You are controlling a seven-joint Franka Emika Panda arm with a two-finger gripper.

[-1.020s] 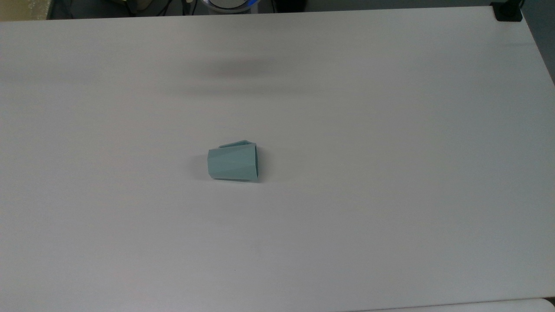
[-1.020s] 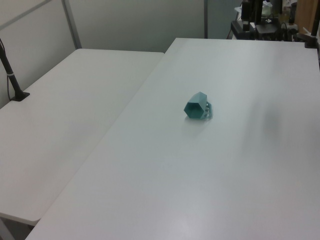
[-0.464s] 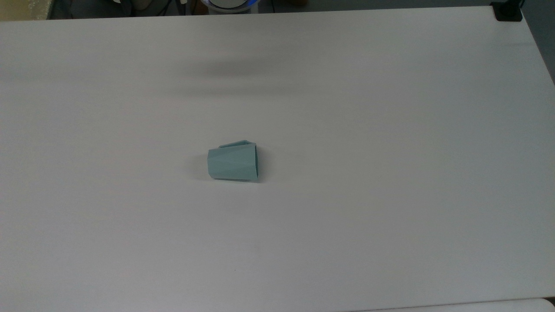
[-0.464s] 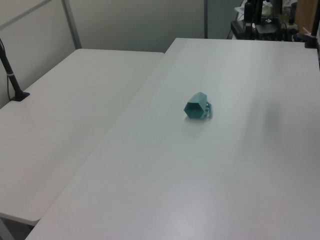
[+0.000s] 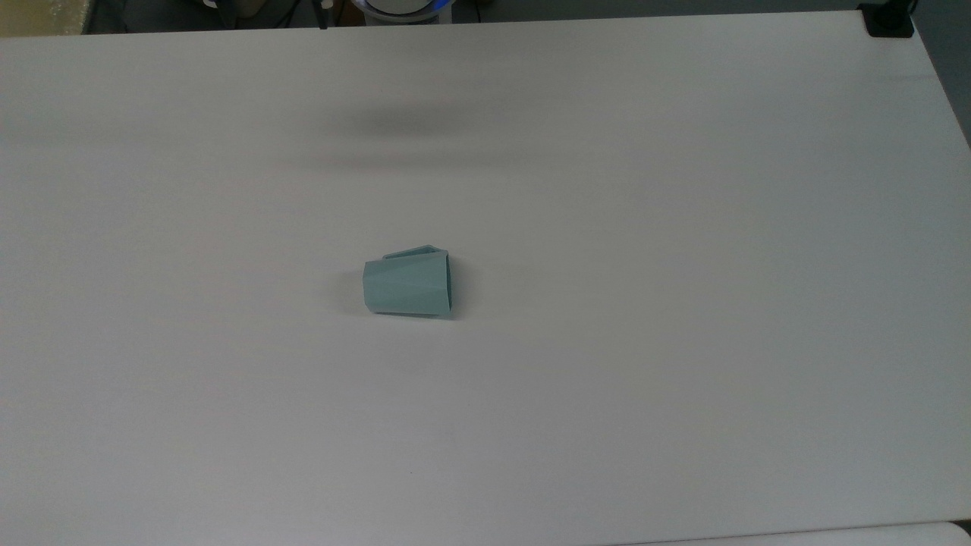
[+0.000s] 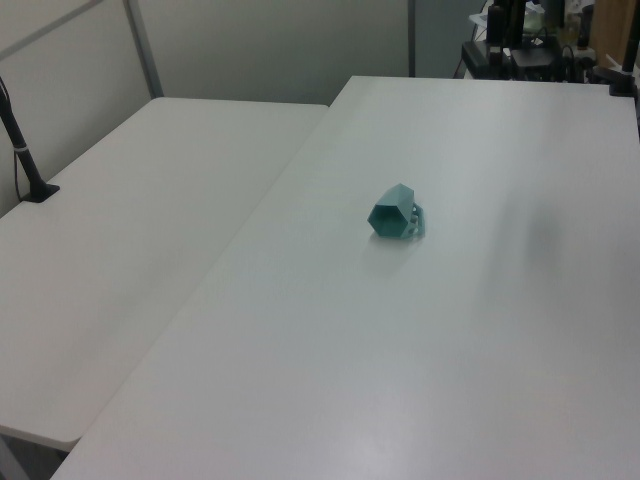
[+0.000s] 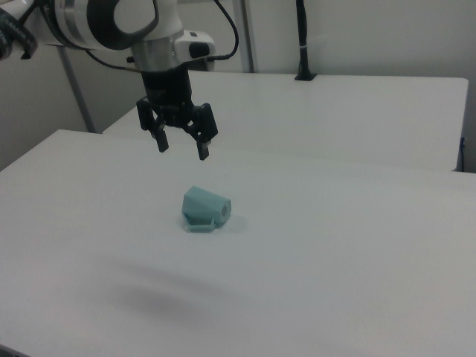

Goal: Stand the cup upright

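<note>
Approach step: my gripper [image 7: 181, 146], jaws spread and empty, hangs at the toppled cup's [image 7: 205, 208] eleven o'clock; next I descend, pinch its rim.

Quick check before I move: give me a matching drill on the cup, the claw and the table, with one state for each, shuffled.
Things:
1. cup
2. claw
3. table

States:
A. open, hanging in the air with nothing in it
B. white, bearing one thing
C. lying on its side

Pairs: 1-C, 2-A, 3-B
</note>
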